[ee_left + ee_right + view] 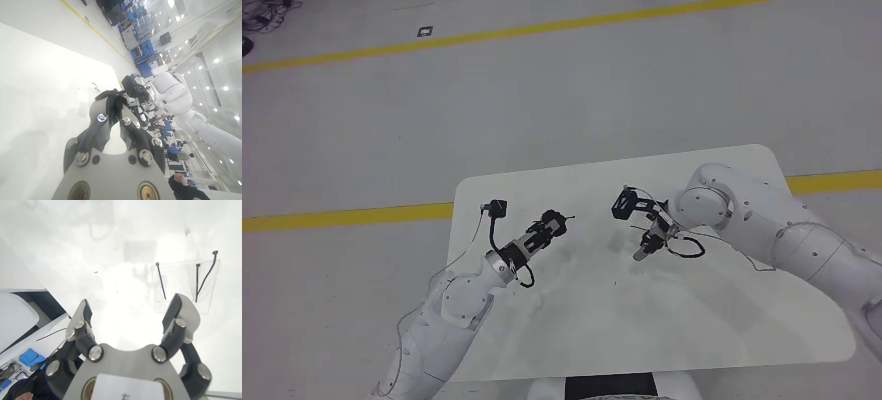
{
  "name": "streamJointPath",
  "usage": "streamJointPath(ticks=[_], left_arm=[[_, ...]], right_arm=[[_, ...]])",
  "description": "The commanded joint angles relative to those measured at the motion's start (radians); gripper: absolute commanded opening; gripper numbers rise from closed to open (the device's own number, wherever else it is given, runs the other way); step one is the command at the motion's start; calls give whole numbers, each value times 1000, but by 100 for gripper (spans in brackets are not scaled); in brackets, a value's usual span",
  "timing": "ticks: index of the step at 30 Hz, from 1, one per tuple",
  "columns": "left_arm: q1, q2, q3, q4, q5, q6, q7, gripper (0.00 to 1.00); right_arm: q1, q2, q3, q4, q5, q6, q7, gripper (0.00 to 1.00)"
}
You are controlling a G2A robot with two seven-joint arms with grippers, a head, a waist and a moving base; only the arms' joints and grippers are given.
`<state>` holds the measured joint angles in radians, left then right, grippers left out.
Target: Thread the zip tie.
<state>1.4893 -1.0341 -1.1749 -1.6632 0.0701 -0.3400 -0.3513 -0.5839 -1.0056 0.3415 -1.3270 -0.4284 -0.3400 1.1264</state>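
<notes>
My left gripper (114,106) is shut on a thick black bundle, which bunches and sticks out past the fingertips. From above, this gripper (553,223) hovers over the table's left-middle. My right gripper (130,311) is open with nothing between its ribbed pads (173,310). In the top view it (640,254) points down at the table's middle, apart from the left gripper. Three loose black zip ties (160,281) (197,283) (208,273) lie on a clear flat tray (211,306) just beyond the right gripper's fingertips.
The white table (762,320) has rounded corners; one corner (111,69) lies close behind the left gripper. A small black scrap (95,87) and a few dark specks (95,272) lie on the surface. Bare tabletop stretches toward the front and right.
</notes>
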Motion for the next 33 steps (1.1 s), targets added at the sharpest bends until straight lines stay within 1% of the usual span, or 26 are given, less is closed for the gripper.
streamJointPath(ticks=[1, 2, 10, 11, 13, 15, 20, 23, 24, 25, 26, 28, 29, 30, 31, 33], left_arm=[[0, 0, 0, 0, 0, 0, 0, 0], [0, 0, 0, 0, 0, 0, 0, 0], [0, 0, 0, 0, 0, 0, 0, 0], [0, 0, 0, 0, 0, 0, 0, 0], [0, 0, 0, 0, 0, 0, 0, 0], [0, 0, 0, 0, 0, 0, 0, 0], [0, 0, 0, 0, 0, 0, 0, 0], [0, 0, 0, 0, 0, 0, 0, 0], [0, 0, 0, 0, 0, 0, 0, 0], [0, 0, 0, 0, 0, 0, 0, 0], [0, 0, 0, 0, 0, 0, 0, 0], [0, 0, 0, 0, 0, 0, 0, 0], [0, 0, 0, 0, 0, 0, 0, 0], [0, 0, 0, 0, 0, 0, 0, 0], [0, 0, 0, 0, 0, 0, 0, 0], [0, 0, 0, 0, 0, 0, 0, 0]], right_arm=[[16, -7, -33, 18, -9, 0, -26, 100], [21, -10, -41, 30, 5, 0, -48, 100], [18, -10, -40, 30, 3, 1, -54, 100], [11, -9, -37, 33, -15, 10, -81, 100], [-2, -7, -31, 33, -58, 47, -104, 100], [-8, -4, -17, 32, -56, 36, -109, 100], [-25, 7, 16, 36, -61, 29, -106, 100], [-33, 13, 38, 41, -81, 30, -123, 100], [-37, 16, 44, 39, -84, 29, -124, 92], [-40, 18, 49, 38, -88, 29, -125, 76], [-44, 20, 54, 37, -93, 29, -123, 45], [-50, 24, 66, 35, -96, 23, -115, 41], [-53, 25, 71, 37, -98, 20, -114, 32], [-56, 26, 76, 38, -101, 11, -114, 27], [-58, 27, 80, 41, -101, 2, -114, 27], [-62, 28, 84, 42, -104, 0, -110, 24]])
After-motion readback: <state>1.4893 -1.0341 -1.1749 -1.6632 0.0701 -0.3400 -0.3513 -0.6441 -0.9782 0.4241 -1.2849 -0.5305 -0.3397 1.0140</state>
